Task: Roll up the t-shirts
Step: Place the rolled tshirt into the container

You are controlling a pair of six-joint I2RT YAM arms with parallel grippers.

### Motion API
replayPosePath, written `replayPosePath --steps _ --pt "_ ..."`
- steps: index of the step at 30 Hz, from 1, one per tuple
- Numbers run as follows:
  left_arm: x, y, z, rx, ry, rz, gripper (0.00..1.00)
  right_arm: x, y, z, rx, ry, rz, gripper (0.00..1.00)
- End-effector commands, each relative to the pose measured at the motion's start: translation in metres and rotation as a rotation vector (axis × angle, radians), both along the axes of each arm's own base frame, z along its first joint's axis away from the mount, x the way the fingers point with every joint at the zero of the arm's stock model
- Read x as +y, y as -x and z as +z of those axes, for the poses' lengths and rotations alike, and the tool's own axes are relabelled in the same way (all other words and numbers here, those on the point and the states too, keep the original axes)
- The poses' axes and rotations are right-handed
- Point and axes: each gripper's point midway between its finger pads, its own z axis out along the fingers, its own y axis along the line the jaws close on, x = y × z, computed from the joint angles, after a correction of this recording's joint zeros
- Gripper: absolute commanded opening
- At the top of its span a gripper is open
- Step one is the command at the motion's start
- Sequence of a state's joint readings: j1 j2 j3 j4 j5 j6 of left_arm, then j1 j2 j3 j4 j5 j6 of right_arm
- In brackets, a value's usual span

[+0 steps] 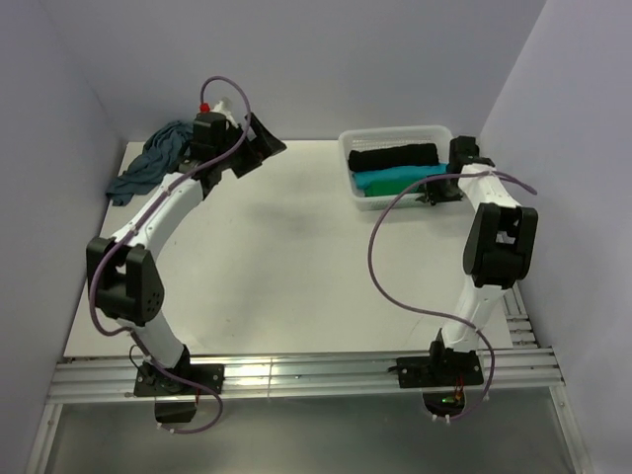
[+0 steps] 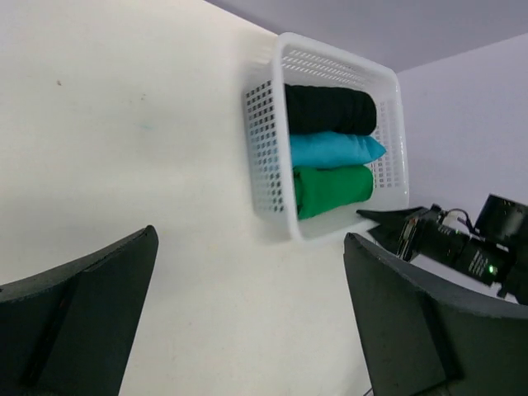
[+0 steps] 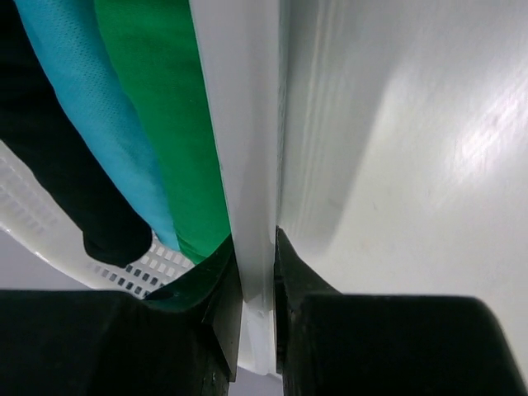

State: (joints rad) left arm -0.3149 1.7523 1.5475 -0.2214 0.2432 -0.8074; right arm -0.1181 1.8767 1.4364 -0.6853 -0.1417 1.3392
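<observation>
Where rolled t-shirts [image 2: 330,150] lie, basket [image 2: 264,157] is mesh.

From above, the green t-shirt [image 2: 330,190] is partly made out: it is partly masked by the near wall of the basket [image 1: 395,135] and the right end effector [image 1: 429,196]. The dusty-blue t-shirt [image 1: 156,156] is partly covered by the left arm [image 1: 173,197]. From the right wrist, the black t-shirt [image 3: 41,148], turquoise t-shirt [image 3: 91,115] and green one are cut off at the top edge. The left end effector [image 2: 252,239] is cropped at the bottom of its own view.
</observation>
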Motion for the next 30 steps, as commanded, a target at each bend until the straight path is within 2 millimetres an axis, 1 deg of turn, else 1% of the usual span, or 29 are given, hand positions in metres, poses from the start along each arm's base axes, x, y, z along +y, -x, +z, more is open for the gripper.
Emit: replayPosePath --steps 1,2,3,4,5,6,7,9,10,11,12,13,14,15,16,17,18,19,20,21,22,23,24,25,26,27,28,29,30 --pt "0.007 0.019 0.001 -0.003 0.008 -0.025 1.00 -0.048 -0.037 -0.002 -0.044 0.125 0.032 0.03" --pt "0.008 0.022 -0.001 0.002 0.009 -0.028 1.00 -0.055 -0.055 0.016 -0.087 0.138 0.049 0.06" --pt "0.008 0.026 0.003 -0.006 0.010 -0.033 1.00 -0.060 -0.059 0.016 -0.079 0.141 0.062 0.09" --pt "0.009 0.030 -0.003 0.006 0.006 -0.035 0.99 -0.063 -0.059 0.007 -0.050 0.137 0.088 0.23" --pt "0.010 0.033 -0.002 0.006 0.006 -0.035 0.99 -0.067 -0.069 0.021 -0.083 0.150 0.099 0.35" --pt "0.012 0.036 0.002 -0.003 0.008 -0.034 0.99 -0.069 -0.068 0.024 -0.076 0.159 0.100 0.46" --pt "0.013 0.040 -0.001 0.007 0.004 -0.035 0.99 -0.065 -0.066 0.033 -0.083 0.154 0.116 0.75" --pt "0.015 0.047 0.004 0.001 0.000 -0.037 0.99 -0.056 -0.061 0.042 -0.114 0.128 0.144 0.79" --pt "0.016 0.051 0.004 -0.001 -0.004 -0.042 0.99 -0.055 -0.059 0.067 -0.177 0.147 0.153 0.81" --pt "0.017 0.057 0.010 -0.009 -0.005 -0.049 0.99 -0.052 -0.046 0.064 -0.166 0.142 0.161 0.81" --pt "0.021 0.064 0.010 0.007 -0.018 -0.048 0.99 -0.050 -0.036 0.091 -0.218 0.165 0.163 0.82" --pt "0.024 0.071 0.004 0.022 -0.025 -0.046 1.00 -0.048 -0.027 0.101 -0.238 0.183 0.184 0.82" --pt "0.027 0.081 0.015 -0.003 -0.017 -0.047 1.00 -0.045 -0.014 0.099 -0.232 0.190 0.206 0.82" --pt "0.029 0.088 0.016 -0.006 -0.016 -0.050 0.99 -0.040 -0.005 0.109 -0.255 0.202 0.234 0.82" --pt "0.031 0.097 0.008 0.014 -0.024 -0.055 0.99 -0.035 0.011 0.136 -0.320 0.252 0.289 0.82" --pt "0.035 0.106 0.016 -0.005 -0.023 -0.049 0.99 -0.030 0.025 0.135 -0.317 0.268 0.322 0.82" --pt "0.039 0.111 0.016 -0.002 -0.030 -0.040 0.99 -0.013 0.035 0.143 -0.358 0.267 0.390 0.82" --pt "0.043 0.120 0.006 0.024 -0.046 -0.037 0.99 -0.003 0.047 0.174 -0.479 0.328 0.462 0.82" --pt "0.049 0.128 0.011 0.007 -0.051 -0.027 0.99 0.007 0.062 0.166 -0.489 0.325 0.506 0.81" --pt "0.053 0.133 0.009 0.015 -0.064 -0.017 0.99 0.024 0.081 0.190 -0.580 0.339 0.553 0.80" --pt "0.059 0.143 0.001 0.046 -0.080 -0.010 1.00 0.033 0.093 0.181 -0.606 0.346 0.602 0.80" --pt "0.068 0.150 0.007 0.026 -0.093 0.020 0.99 0.041 0.102 0.187 -0.658 0.354 0.635 0.80" --pt "0.072 0.156 0.008 0.020 -0.101 0.031 0.99 0.051 0.121 0.204 -0.743 0.384 0.659 0.81" --pt "0.077 0.163 0.000 0.034 -0.109 0.044 1.00 0.054 0.128 0.209 -0.792 0.411 0.672 0.82" --pt "0.083 0.172 0.010 -0.010 -0.101 0.067 0.99 0.058 0.139 0.191 -0.783 0.400 0.687 0.83" --pt "0.086 0.178 0.010 -0.016 -0.088 0.081 1.00 0.061 0.155 0.202 -0.845 0.429 0.692 0.86" --pt "0.088 0.184 0.000 -0.005 -0.086 0.090 1.00 0.061 0.162 0.200 -0.861 0.443 0.700 0.86" --pt "0.092 0.191 0.011 -0.051 -0.067 0.104 0.99 0.061 0.170 0.185 -0.846 0.441 0.706 0.87" --pt "0.093 0.196 0.004 -0.044 -0.062 0.109 0.99 0.061 0.182 0.189 -0.884 0.473 0.713 0.91"
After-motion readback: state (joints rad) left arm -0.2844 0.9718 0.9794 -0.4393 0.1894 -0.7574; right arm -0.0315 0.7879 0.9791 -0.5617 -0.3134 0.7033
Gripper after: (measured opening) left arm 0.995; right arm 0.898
